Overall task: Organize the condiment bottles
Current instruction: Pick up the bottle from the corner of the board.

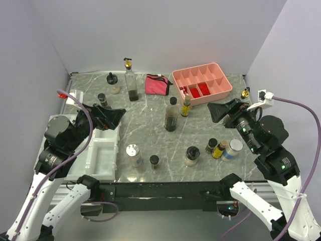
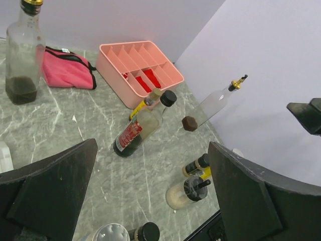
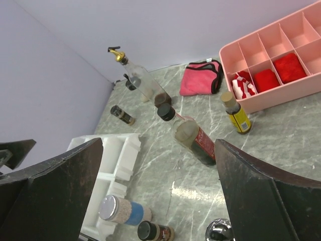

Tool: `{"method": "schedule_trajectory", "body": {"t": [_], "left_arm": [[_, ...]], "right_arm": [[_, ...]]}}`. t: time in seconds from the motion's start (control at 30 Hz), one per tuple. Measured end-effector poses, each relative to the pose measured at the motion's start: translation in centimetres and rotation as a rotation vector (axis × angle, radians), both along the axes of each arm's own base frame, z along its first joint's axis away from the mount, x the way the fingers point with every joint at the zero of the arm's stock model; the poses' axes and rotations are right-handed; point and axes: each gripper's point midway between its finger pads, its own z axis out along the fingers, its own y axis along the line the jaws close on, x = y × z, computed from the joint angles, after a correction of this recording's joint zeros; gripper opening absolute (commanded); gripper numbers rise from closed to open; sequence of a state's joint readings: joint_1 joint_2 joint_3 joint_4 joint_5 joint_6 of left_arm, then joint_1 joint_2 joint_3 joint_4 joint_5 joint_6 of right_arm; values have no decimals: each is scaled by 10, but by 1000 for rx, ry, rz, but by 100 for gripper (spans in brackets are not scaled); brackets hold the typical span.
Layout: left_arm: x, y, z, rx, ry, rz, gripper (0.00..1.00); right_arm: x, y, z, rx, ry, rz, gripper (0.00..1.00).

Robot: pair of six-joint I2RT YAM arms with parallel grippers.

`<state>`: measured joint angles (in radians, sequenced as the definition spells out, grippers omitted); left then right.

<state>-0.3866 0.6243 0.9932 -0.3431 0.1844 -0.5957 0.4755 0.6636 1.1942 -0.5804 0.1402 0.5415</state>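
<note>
The condiment bottles stand scattered on the marble table. A tall clear bottle with a gold top (image 1: 131, 83) is at the back. A dark bottle with a black cap (image 1: 171, 115) (image 2: 140, 130) (image 3: 193, 133) and a small yellow bottle (image 1: 186, 106) are in the middle. A silver-lidded jar (image 1: 133, 153), a black-lidded spice jar (image 1: 154, 161) and a flip-lid jar (image 1: 191, 155) stand near the front. Three small ones cluster at the right (image 1: 223, 148). My left gripper (image 1: 108, 118) (image 2: 153, 150) hangs open at the left. Over the right side, my right gripper (image 1: 228, 109) (image 3: 159, 145) is open too. Neither holds anything.
A white divided tray (image 1: 103, 153) (image 3: 113, 160) lies at the front left under my left arm. A pink compartment tray (image 1: 202, 83) with red items sits at the back right, a pink zip pouch (image 1: 157, 84) beside it. Walls close the back and both sides.
</note>
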Motion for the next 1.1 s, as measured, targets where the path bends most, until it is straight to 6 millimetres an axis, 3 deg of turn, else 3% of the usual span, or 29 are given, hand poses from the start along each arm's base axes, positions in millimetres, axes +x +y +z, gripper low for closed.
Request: {"method": "schedule_trajectory", "body": {"t": [0.27, 0.47, 0.73, 0.87, 1.03, 1.1], "left_arm": [[3, 5, -7, 17, 41, 35, 99], [18, 11, -17, 66, 120, 98, 99], [37, 12, -72, 194, 311, 140, 99], [39, -3, -110, 289, 412, 125, 99], [18, -46, -143, 411, 477, 9, 83], [11, -58, -154, 447, 496, -18, 82]], "right_arm": [[-5, -3, 5, 9, -19, -3, 100], [-4, -4, -1, -6, -23, -7, 100], [-9, -8, -37, -84, -12, 7, 100], [-9, -6, -41, -119, -22, 25, 100], [-11, 1, -41, -133, -38, 73, 96], [-11, 4, -43, -135, -40, 90, 96]]}}
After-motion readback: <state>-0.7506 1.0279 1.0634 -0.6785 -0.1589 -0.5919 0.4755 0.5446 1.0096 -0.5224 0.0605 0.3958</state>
